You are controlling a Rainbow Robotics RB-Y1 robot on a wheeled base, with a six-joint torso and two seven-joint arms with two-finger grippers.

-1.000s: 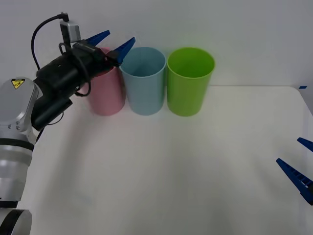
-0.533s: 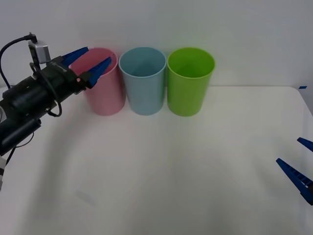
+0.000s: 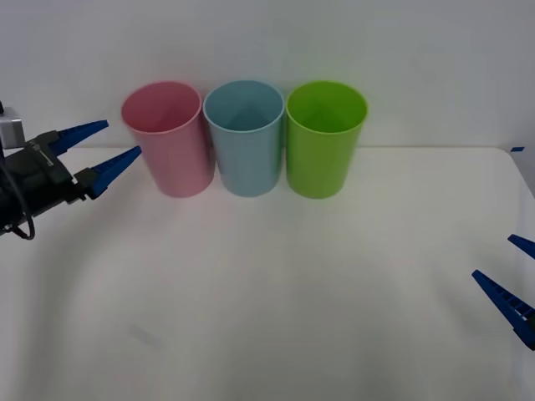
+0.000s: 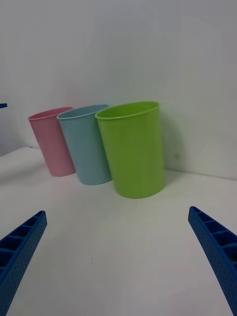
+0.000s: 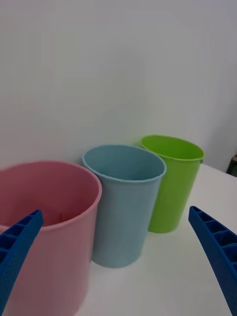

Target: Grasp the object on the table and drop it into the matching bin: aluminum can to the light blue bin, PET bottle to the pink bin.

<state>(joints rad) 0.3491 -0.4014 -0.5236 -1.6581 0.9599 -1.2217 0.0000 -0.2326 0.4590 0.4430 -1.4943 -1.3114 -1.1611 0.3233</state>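
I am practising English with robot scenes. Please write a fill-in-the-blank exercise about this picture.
1. The light blue bin stands between the pink bin and the ___ bin.
2. The left gripper is open, left of the ___ bin.
3. All bins stand on the ___ table.

Answers: green; pink; white

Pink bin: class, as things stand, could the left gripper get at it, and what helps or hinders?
Probably yes. The left gripper hangs open just beside the pink bin, on its outer side, with nothing between them. The light blue bin stands on the far side, so it does not block the approach.
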